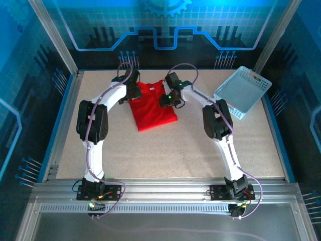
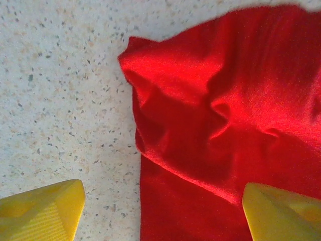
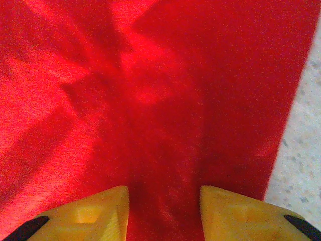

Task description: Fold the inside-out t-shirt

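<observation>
Jaws parted on both sides, nothing pinched: my left gripper [image 2: 163, 196] gapes wide over the rumpled left corner of the t-shirt [image 1: 153, 108], and my right gripper [image 3: 164, 197] hangs narrower, low over its right part. It lies compactly folded on the table [image 1: 175, 150], far centre. My worry: a fingertip snags cloth as I lift and drags the fold open, and that puckered corner looks springy.

Gripper [image 2: 163, 211] spread wide above table [image 2: 60, 100]. Crumpled shirt [image 2: 225, 115] lies ahead and right of it, shirt edge between the fingers [image 2: 45, 213], one finger over cloth.
</observation>
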Controlling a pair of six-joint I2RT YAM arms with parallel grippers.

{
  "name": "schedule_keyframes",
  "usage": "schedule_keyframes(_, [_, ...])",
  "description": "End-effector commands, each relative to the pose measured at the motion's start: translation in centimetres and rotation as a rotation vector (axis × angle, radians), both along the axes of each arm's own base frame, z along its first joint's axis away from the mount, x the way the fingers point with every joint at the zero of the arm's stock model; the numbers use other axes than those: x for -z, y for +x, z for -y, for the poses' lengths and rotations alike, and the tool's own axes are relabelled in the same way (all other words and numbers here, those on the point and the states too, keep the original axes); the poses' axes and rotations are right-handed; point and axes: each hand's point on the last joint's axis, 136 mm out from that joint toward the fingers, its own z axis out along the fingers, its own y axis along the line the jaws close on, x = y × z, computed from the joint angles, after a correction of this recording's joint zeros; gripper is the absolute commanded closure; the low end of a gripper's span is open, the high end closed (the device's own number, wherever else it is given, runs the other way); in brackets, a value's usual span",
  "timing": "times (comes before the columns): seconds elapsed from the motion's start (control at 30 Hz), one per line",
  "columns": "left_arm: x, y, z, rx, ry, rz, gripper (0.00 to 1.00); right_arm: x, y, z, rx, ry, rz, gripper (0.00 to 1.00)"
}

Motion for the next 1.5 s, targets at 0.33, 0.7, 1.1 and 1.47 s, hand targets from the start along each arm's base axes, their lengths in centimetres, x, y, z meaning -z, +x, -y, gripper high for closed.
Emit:
schedule_keyframes(0.33, [-0.5,2.5,-0.1,0.049,-0.039,0.023,0.15,2.2,-7.7,2.7,0.094,-0.13,-0.047,0.57])
schedule_keyframes(0.7, [-1.3,-5.9,5.3,0.165,-0.106,0.056,0.15,-0.4,-18.3,4.1,0.042,-0.194,-0.009,0.56])
schedule_keyframes(1.1, [0.3,-16.5,11.0,0.225,-0.245,0.081,0.16,-5.4,-11.3,6.5,0.105,-0.047,0.072,0.52])
schedule_keyframes(1.47, [6.1,-20.9,10.9,0.231,-0.177,-0.041,0.15,-1.1,-2.5,8.2,0.217,-0.077,0.012,0.59])
